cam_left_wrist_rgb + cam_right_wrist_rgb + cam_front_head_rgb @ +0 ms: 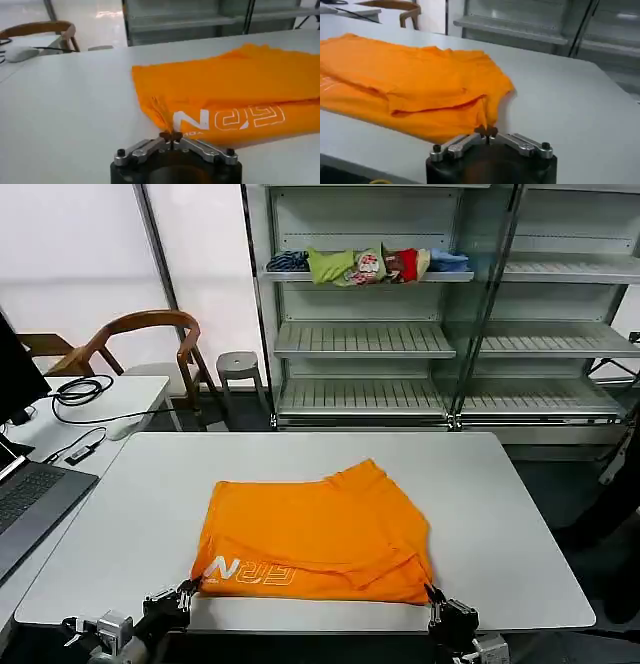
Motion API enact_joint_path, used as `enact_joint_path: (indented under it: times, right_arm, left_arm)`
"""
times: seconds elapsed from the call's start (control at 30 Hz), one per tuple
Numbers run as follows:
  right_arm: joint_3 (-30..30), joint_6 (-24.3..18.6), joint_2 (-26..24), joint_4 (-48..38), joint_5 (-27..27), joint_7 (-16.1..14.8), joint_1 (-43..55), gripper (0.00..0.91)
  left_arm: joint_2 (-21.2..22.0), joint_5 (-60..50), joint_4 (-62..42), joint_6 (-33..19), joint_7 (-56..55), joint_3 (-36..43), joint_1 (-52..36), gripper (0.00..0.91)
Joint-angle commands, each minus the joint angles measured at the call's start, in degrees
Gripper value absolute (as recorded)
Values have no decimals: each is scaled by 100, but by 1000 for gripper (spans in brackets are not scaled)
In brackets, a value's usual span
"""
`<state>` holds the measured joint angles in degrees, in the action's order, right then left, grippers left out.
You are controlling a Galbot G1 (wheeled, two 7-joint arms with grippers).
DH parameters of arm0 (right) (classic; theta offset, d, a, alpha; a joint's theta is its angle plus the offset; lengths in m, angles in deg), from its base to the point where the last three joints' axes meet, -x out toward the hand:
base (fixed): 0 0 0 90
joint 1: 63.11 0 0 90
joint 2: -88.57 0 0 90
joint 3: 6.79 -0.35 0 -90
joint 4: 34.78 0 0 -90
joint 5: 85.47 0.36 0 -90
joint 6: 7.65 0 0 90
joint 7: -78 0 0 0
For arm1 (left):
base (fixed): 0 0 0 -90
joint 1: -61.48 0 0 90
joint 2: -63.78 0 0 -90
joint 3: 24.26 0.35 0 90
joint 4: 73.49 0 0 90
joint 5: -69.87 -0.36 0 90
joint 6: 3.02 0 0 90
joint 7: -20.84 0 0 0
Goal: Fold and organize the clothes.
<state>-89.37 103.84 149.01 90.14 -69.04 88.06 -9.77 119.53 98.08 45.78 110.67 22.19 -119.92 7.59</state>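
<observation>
Left gripper [186, 592] sits low at the table's [500, 484] near edge, fingers pinched on the orange T-shirt's [310, 534] lettered corner. Right gripper [434, 596] likewise clamps the opposite near corner; shirt lies folded just beyond both.

I am holding the left gripper [186, 592] and right gripper [434, 596] low at the near worktop edge, jaws pinched together.

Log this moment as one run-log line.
left gripper: shut on T-shirt near corner | right gripper: shut on other near corner | table
</observation>
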Motion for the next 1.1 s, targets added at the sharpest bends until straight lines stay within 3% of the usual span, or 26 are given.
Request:
enact_joint_path:
  times: [0.03, 0.3, 0.33, 0.67, 0.87, 1.0, 1.1]
  right_arm:
    - [-34, -22, 8, 99, -49, 1, -157, 0]
    - [-26, -67, 48, 145, -138, 45, -306, 0]
    - [-22, -67, 50, 147, -142, 46, -319, 907]
    - [-180, -95, 57, 144, -161, 65, -325, 907]
    - [-622, -102, -20, 543, 103, -71, -281, 907]
    - [-862, -17, -122, 699, 534, -29, 137, 907]
    - [-650, 126, -120, 383, 619, 110, 826, 907]
  left_arm:
    - [-34, -120, 141, 72, 35, -172, 424, 20]
    - [-58, -497, 27, 65, 303, -233, 561, 30]
    - [-60, -507, 29, 66, 301, -229, 559, 907]
    - [-103, -334, 334, 52, 106, -305, 223, 907]
    - [-274, 39, 664, 123, 109, -671, -62, 907]
    - [-393, 210, 538, 168, 82, -621, -453, 907]
    - [-421, 288, 310, 159, 48, -368, -803, 907]
